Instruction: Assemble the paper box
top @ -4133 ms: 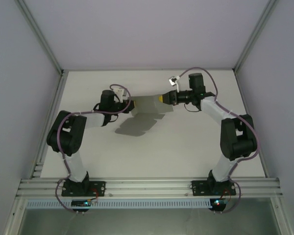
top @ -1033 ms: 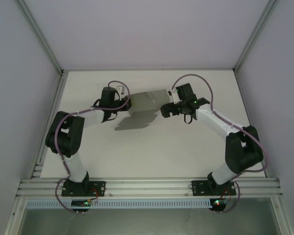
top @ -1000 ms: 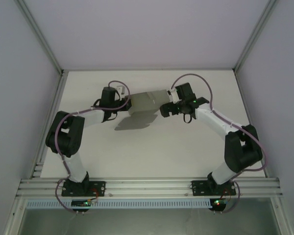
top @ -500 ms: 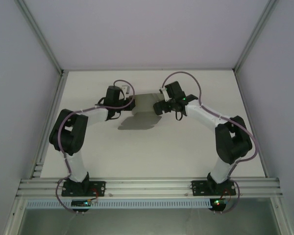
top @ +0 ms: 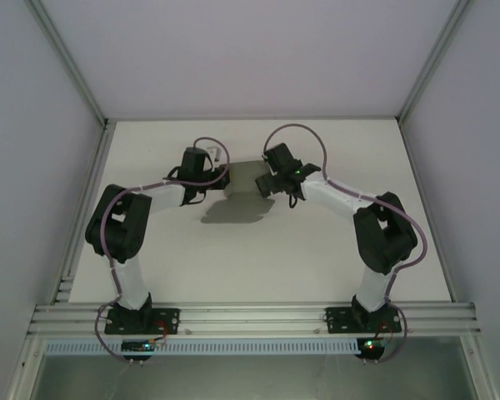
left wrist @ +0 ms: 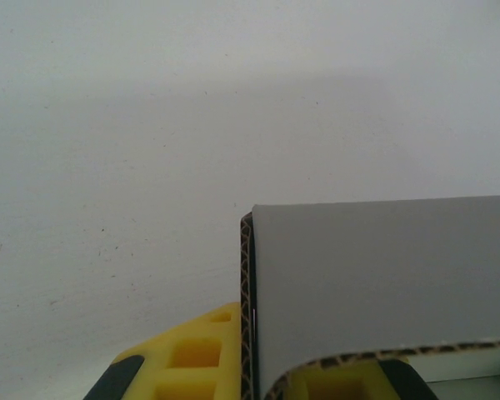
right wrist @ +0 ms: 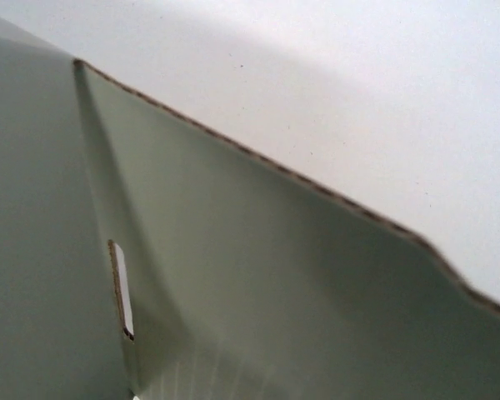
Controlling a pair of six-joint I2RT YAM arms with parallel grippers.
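Mid-fold. Paper box held up at far centre. L gripper pinches its left edge; R gripper at right side, jaws wide. Next, prob: R presses wall upright, gently.

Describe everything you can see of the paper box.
The paper box is plain grey corrugated cardboard with brown fluted cut edges, partly folded rather than closed: panels meet at a crease, and a narrow slot is cut beside it. It is held off the white table, casting a shadow below. The left tool is shut on one curved edge; the right tool, jaws wide, sits at its other side, contact unclear.
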